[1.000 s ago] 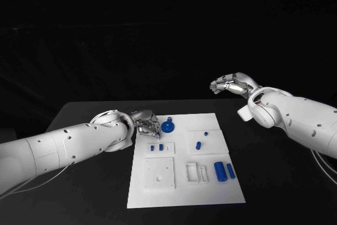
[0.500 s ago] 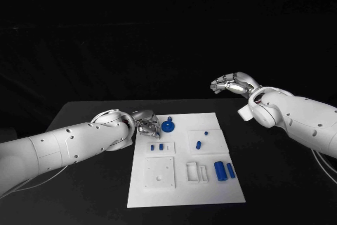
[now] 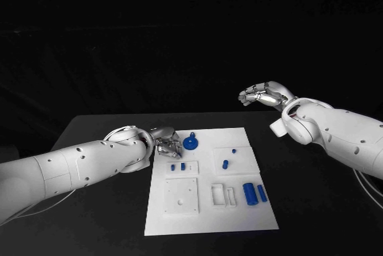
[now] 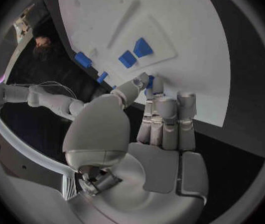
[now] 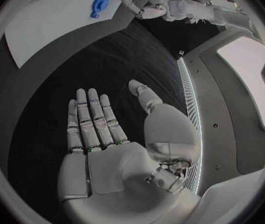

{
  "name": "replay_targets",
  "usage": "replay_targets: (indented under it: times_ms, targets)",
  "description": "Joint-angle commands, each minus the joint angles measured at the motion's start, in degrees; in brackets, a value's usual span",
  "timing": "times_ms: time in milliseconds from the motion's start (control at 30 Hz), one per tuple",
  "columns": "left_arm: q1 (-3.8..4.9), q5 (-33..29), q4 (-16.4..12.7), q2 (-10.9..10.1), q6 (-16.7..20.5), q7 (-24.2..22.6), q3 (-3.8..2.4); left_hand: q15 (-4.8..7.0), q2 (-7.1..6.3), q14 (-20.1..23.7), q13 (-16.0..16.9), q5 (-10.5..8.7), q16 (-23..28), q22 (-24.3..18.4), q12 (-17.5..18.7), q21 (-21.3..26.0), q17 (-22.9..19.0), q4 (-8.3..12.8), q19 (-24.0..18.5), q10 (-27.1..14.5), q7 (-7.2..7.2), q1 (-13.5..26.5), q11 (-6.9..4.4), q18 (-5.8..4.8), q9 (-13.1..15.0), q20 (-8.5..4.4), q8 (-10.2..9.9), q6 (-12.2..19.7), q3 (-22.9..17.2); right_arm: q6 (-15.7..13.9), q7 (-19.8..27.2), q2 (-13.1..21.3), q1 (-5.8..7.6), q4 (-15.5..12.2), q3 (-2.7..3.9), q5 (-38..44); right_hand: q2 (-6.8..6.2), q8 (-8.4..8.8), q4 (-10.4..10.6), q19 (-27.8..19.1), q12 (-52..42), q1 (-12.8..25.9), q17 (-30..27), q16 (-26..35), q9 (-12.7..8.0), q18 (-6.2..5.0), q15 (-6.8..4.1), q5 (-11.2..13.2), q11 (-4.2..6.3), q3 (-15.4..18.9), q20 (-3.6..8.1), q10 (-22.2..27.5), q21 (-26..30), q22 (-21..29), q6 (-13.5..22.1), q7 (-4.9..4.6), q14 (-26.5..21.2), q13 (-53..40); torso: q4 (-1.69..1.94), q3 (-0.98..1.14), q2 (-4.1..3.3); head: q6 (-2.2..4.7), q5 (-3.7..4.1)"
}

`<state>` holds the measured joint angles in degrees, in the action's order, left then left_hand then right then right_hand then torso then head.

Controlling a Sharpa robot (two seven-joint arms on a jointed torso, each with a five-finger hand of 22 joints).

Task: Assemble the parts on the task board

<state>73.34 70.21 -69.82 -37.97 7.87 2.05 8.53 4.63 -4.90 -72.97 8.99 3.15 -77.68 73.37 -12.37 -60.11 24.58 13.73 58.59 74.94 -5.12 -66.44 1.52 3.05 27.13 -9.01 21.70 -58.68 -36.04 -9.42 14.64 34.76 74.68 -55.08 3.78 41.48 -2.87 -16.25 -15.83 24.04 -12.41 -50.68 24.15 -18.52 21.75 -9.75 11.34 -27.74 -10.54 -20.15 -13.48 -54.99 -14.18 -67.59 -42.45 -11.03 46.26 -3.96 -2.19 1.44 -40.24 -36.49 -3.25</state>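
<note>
1. Head view: the left hand (image 3: 166,143) is reaching onto the far left corner of the task board (image 3: 209,223), its fingers pinching a small blue part (image 3: 191,142).
2. The right hand (image 5: 114,154) is hovering above the table (image 3: 319,211), fingers outstretched, holding nothing.

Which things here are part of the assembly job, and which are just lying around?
Job: board; round blue part by the left hand; two blue cylinders; small blue parts; right hand, raised.
Lying about: nothing but the black table.
</note>
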Motion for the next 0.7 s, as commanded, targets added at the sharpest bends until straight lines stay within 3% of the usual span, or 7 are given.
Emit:
replay_targets:
  times_ms: [33,500,700]
  targets:
    - [-0.29,-0.03,0.0,0.24,-0.9,-0.26,0.19,0.35,0.79,-0.1,-0.09,0.18,-0.3,0.1,0.25,-0.2,0.06,0.22,0.06,0.31,-0.32,-0.06,-0.01,5.06,0.08,-0.94,0.3,-0.61,-0.22,0.09,0.56,0.0,-0.01,-0.07,0.03,0.0,-0.05,-0.26,0.05,-0.17,0.36,0.42,-0.09,0.06,-0.06,0.1,-0.05,-0.33,-0.02,-0.04,-0.2,-0.35,0.23,-0.08,0.38,-2.13,-0.34,0.04,-0.04,-0.05,-0.03,-0.01,-0.06]
    - [-0.34,3.09,-0.35,0.26,0.06,-0.33,0.47,0.35,0.83,-0.07,-0.06,0.19,-0.31,0.11,0.35,-0.21,0.07,0.31,0.04,0.34,-0.32,-0.1,-0.01,5.03,0.09,-0.99,0.27,-0.6,-0.25,0.1,0.57,0.0,-0.01,-0.18,0.03,0.0,-0.05,-0.27,0.05,-0.17,0.39,0.41,-0.11,0.04,-0.07,0.08,-0.05,-0.33,-0.02,-0.05,-0.22,-0.36,0.26,-0.11,0.39,-2.14,-0.34,0.04,0.03,-0.03,0.0,-0.16,-0.03]
    - [-0.34,7.07,-1.83,0.13,1.26,-0.6,0.93,0.4,0.71,-0.15,0.02,0.19,-0.44,0.15,0.4,-0.26,0.14,0.46,0.08,0.58,-0.3,-0.15,-0.07,5.0,0.13,-1.05,0.3,-0.73,-0.24,0.1,0.55,0.07,-0.01,-0.15,0.03,0.0,-0.05,-0.27,0.05,-0.16,0.39,0.41,-0.12,0.04,-0.08,0.08,-0.05,-0.33,-0.02,-0.05,-0.22,-0.37,0.27,-0.12,0.39,-2.14,-0.34,0.04,0.01,-0.03,-0.02,-0.17,-0.06]
